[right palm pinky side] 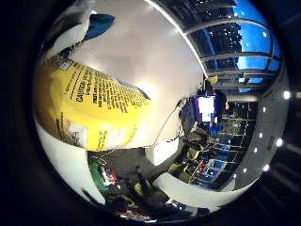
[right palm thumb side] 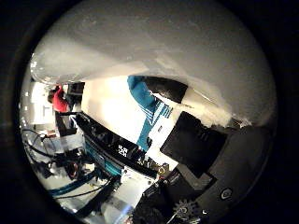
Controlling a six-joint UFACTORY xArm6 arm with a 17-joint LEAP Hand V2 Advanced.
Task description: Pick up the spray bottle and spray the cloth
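The white plastic spray bottle with a yellow label [right palm pinky side: 89, 108] fills the little-finger-side view, pressed against the palm above the white worktop [right palm pinky side: 146, 52]. The white-and-black hand [right palm thumb side: 196, 144] wraps its fingers round the bottle, grasping it, I judge. A teal cloth shows. Best next: keep the bottle upright, nozzle toward twelve o'clock, and squeeze steadily.

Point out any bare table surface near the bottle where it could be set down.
Bare white table shows beyond the spray bottle, up to its far edge. Close to the palm it is crowded: bottle and hand fill the view.
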